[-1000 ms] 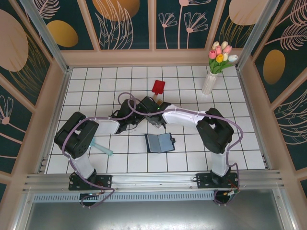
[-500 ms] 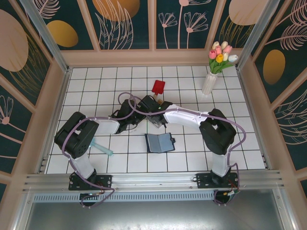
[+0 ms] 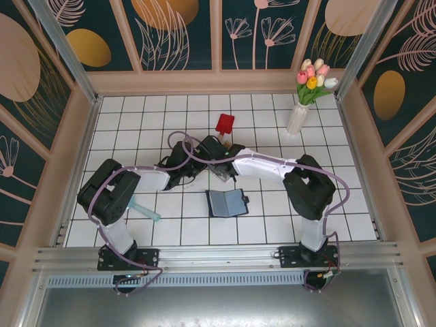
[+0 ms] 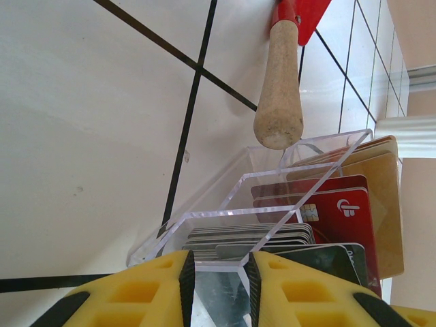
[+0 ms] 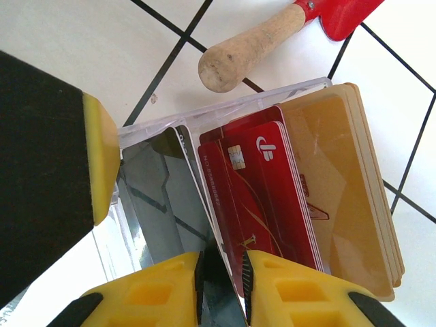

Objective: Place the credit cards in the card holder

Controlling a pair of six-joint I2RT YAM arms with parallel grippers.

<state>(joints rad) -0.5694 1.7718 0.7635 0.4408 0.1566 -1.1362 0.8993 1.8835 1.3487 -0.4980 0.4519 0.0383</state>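
The credit cards stand in a clear plastic box [image 4: 219,212]: red ones [image 5: 262,197], yellow-orange ones [image 5: 347,197] and a dark one [image 4: 334,262]. My left gripper [image 4: 218,293] is part open around the box's near wall. From the other side, my right gripper [image 5: 221,289] is shut on the bottom edge of the dark card, next to the red ones. In the top view both grippers, left [image 3: 194,167] and right [image 3: 216,165], meet over the box. The card holder [image 3: 226,202] lies open and flat just in front of them, with its grey-blue inside up.
A red paddle with a wooden handle [image 5: 255,46] lies just beyond the box, its handle end almost touching the far wall. A vase of tulips [image 3: 300,116] stands at the back right. A teal object [image 3: 144,210] lies by the left arm. Walls enclose the tiled floor.
The right gripper's jaws have closed a little on the card and the right arm's elbow has shifted slightly right. The left arm, box and card holder have not moved.
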